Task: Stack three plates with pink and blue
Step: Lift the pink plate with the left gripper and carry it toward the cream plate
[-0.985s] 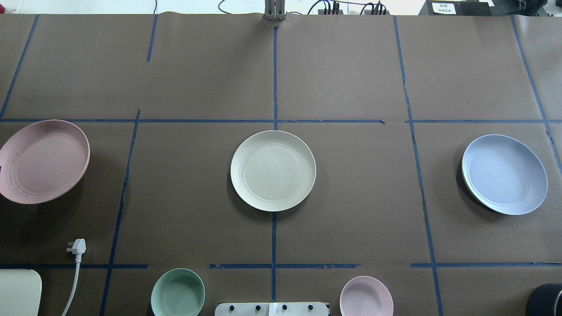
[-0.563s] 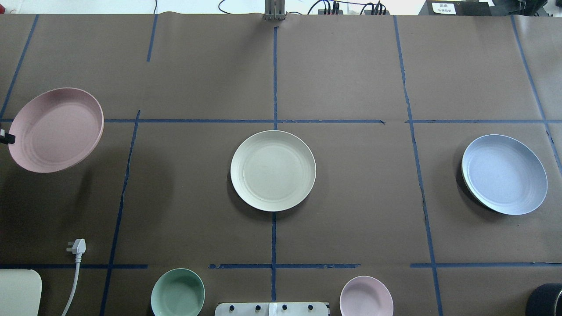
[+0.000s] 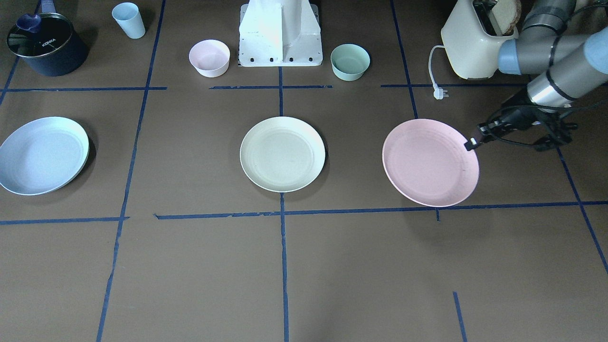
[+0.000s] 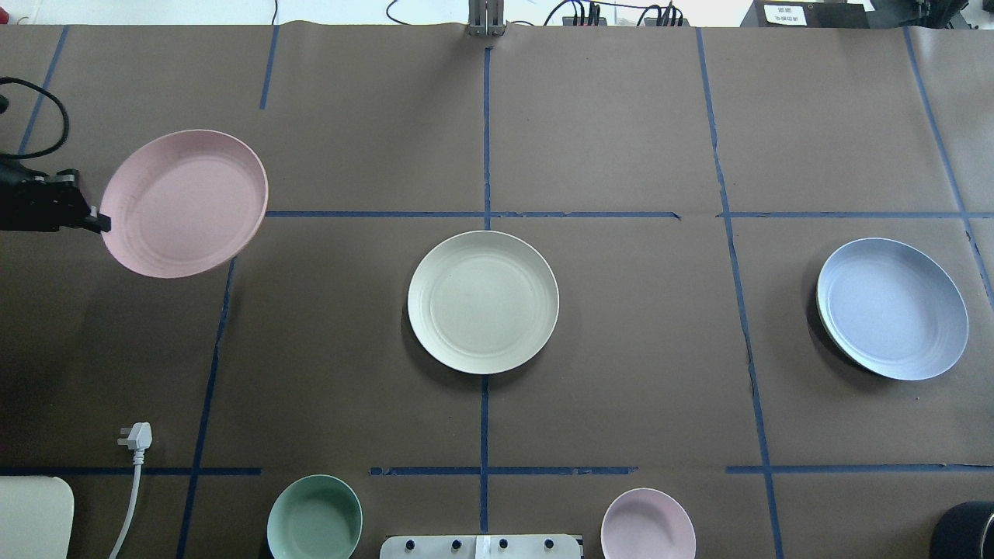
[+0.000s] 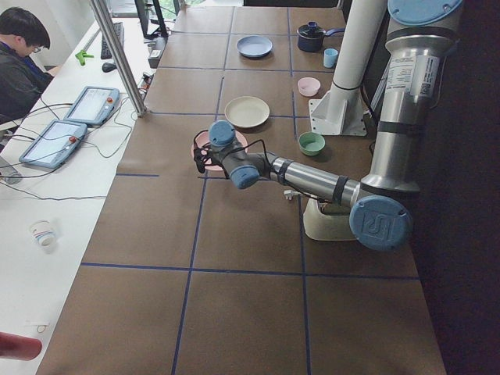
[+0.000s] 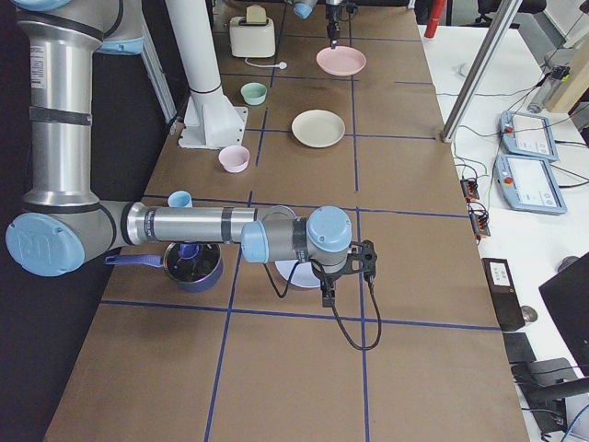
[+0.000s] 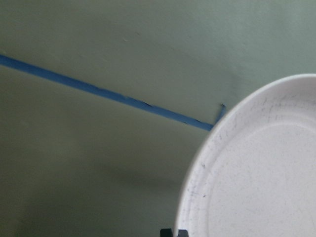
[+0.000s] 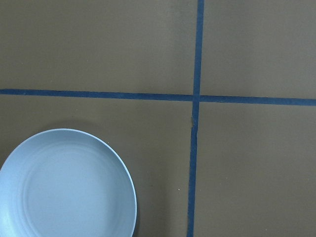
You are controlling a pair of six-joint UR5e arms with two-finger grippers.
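Observation:
My left gripper (image 4: 99,223) is shut on the left rim of the pink plate (image 4: 185,203) and holds it tilted above the table, left of the cream plate (image 4: 483,302). In the front view the gripper (image 3: 471,143) pinches the pink plate (image 3: 430,162) at its right edge. The left wrist view shows that plate's rim (image 7: 256,173) close up. The cream plate (image 3: 282,154) lies flat at the centre. The blue plate (image 4: 891,308) lies at the right and also shows in the right wrist view (image 8: 66,185). My right gripper (image 6: 327,296) hovers beside the blue plate; it is open.
A mint bowl (image 4: 314,519) and a small pink bowl (image 4: 648,526) stand near the robot base. A toaster (image 3: 472,45) with its plug (image 4: 136,436) is at the near left. A dark pot (image 3: 45,45) and a blue cup (image 3: 129,20) stand at the near right.
The pink plate has moved right and away from the robot, held by my left gripper, which has come into the overhead view. The cream and blue plates have not moved.

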